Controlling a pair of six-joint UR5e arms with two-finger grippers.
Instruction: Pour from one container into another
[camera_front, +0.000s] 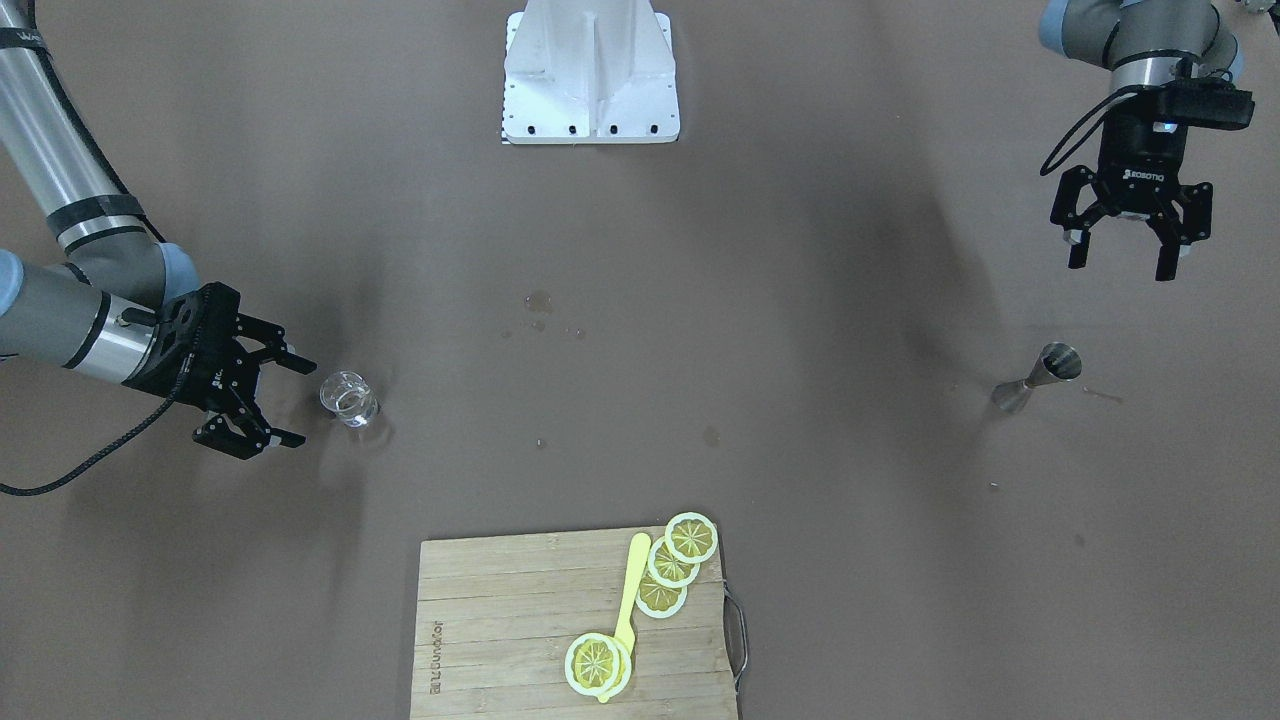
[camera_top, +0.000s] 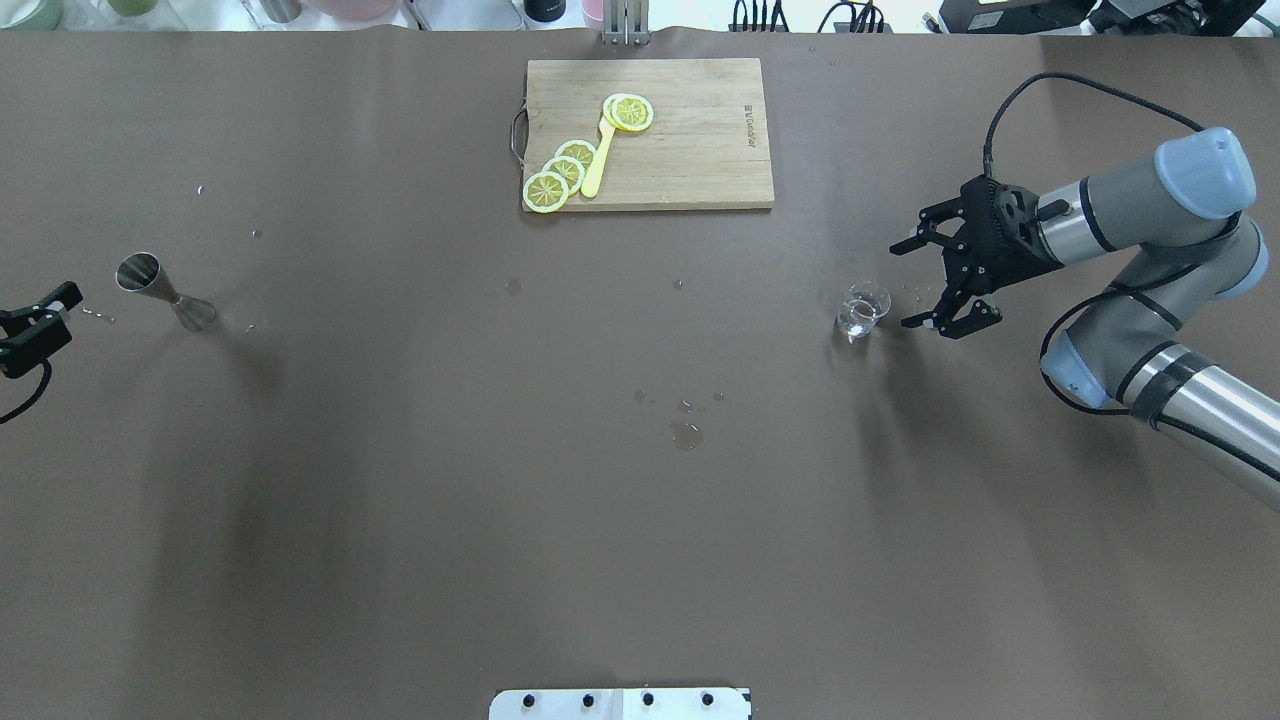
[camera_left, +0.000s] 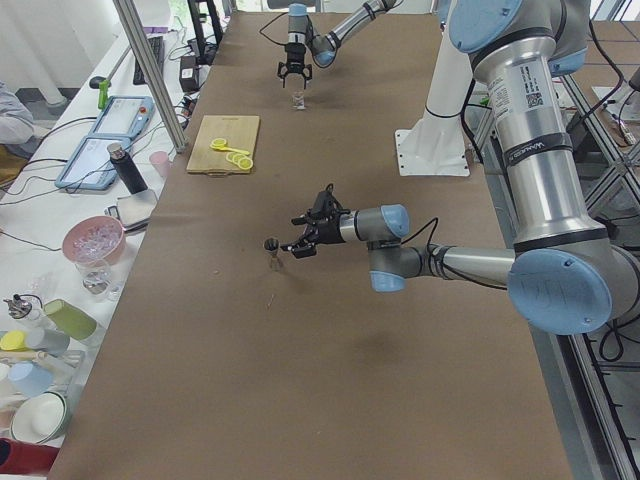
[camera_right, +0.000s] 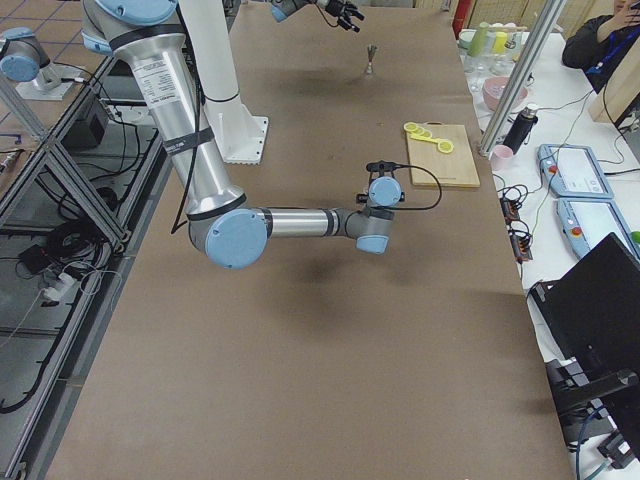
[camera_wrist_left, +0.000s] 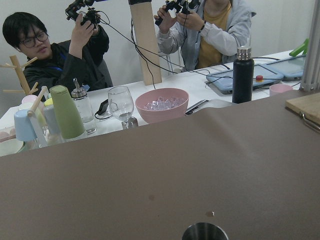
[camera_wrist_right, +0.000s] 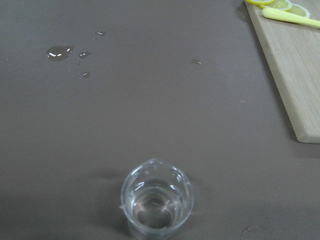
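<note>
There are two robot arms (camera_top: 1150, 200) at one brown table (camera_front: 800, 450). Each arm has one gripper, the left gripper (camera_front: 1121, 266) and the right gripper (camera_front: 299, 403). On the table are one glass cup (camera_front: 349, 398), one metal measuring cup (camera_front: 1040, 377) and one wooden board (camera_front: 500, 620). On the board I count four lemon slices (camera_front: 691, 537); one may hide another under it. There is also one yellow tool (camera_front: 631, 585). Past the far edge are two people (camera_wrist_left: 50, 55), one pink bowl (camera_wrist_left: 161, 104), one wine glass (camera_wrist_left: 120, 102) and one black bottle (camera_wrist_left: 243, 75).

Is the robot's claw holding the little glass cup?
No, the right gripper stands open beside the glass cup, which rests on the table with no finger closed on it.
</note>
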